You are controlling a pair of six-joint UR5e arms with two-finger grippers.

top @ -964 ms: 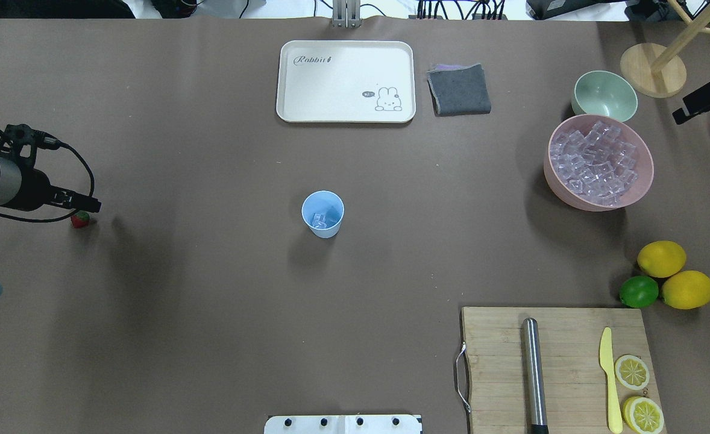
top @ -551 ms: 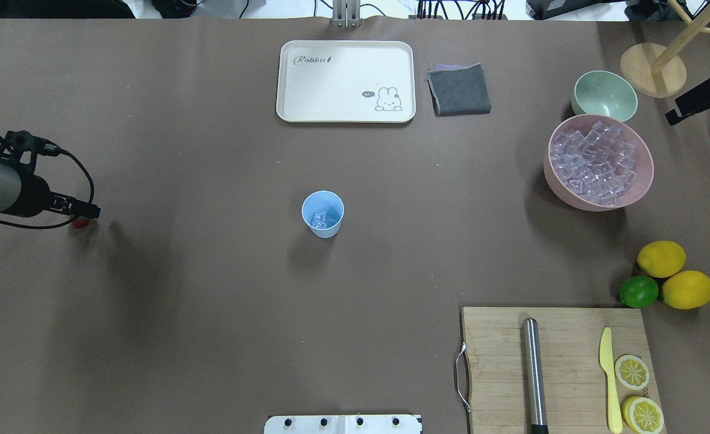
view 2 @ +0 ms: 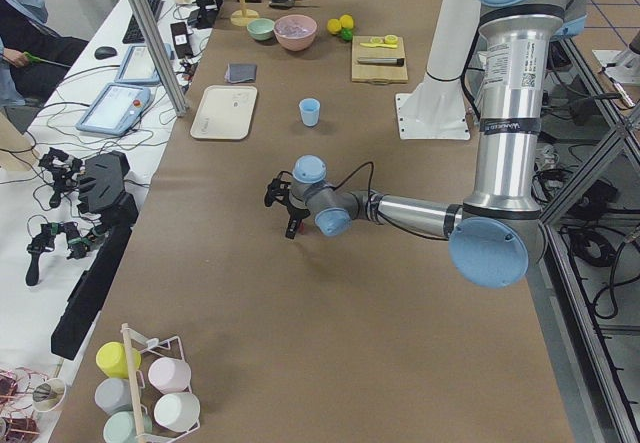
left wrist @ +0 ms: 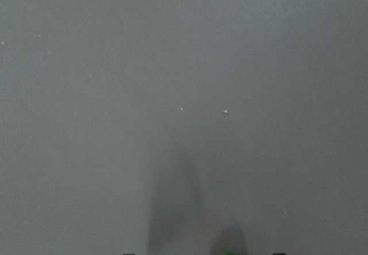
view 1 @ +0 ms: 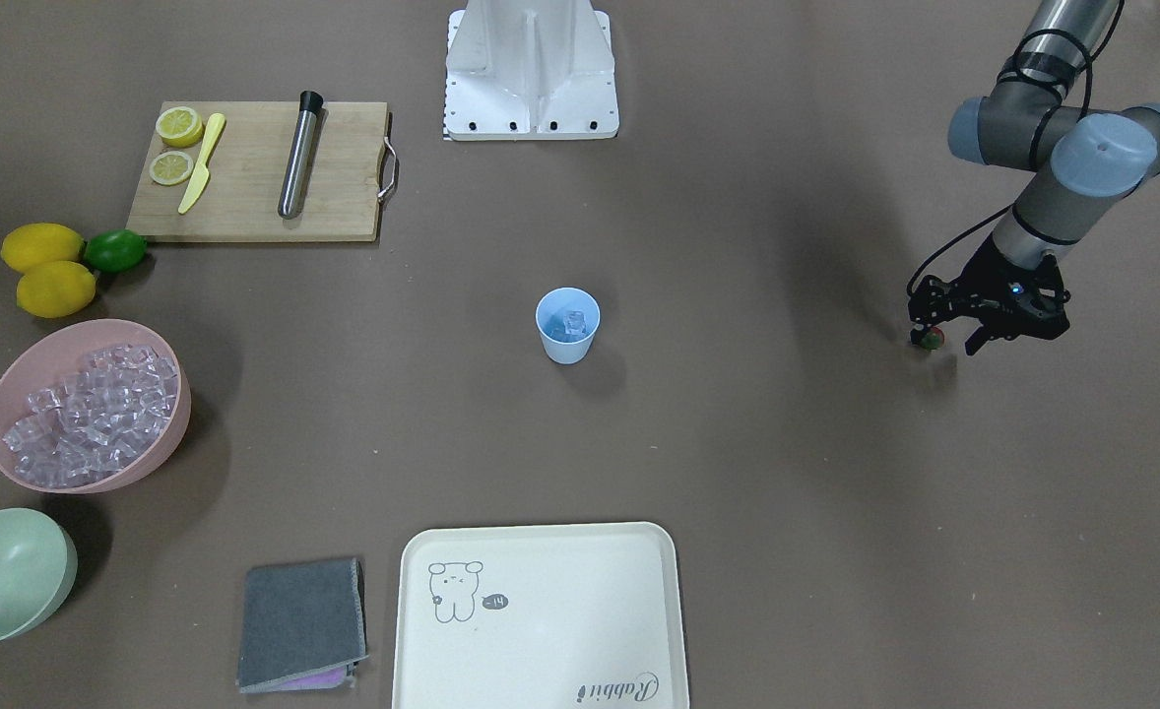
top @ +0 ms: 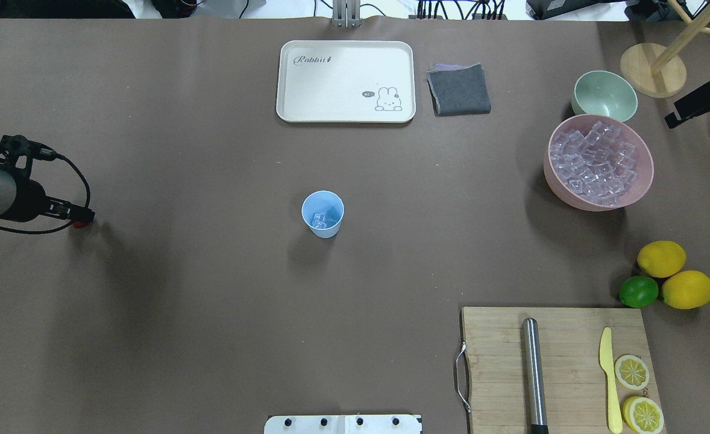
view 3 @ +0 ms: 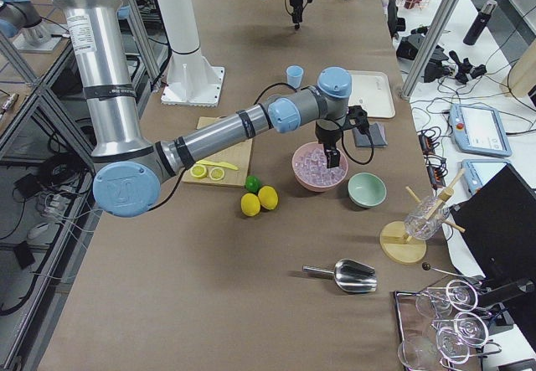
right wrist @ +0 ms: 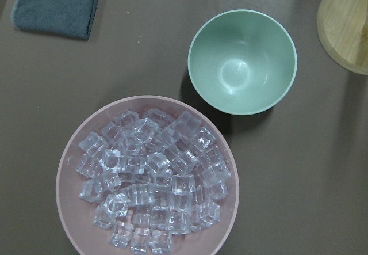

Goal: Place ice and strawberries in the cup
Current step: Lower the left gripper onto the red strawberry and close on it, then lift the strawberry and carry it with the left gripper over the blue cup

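Step in hand: strawberry pickup. At table centre, cup [view 1: 567, 325] holds some ice [view 1: 574, 321], so ice part looks begun. On bare table, well apart from cup toward robot's left, lies strawberry [view 1: 930, 338]. Low over it, left gripper [view 1: 946, 333] has fingers spread wide with strawberry between them, nearer one finger, not gripped. Over pink bowl [top: 596, 204] hangs right gripper [view 3: 332, 157] — fingers wide open. Next, likely: centre on strawberry, close gently, lift, carry to cup — release above rim.
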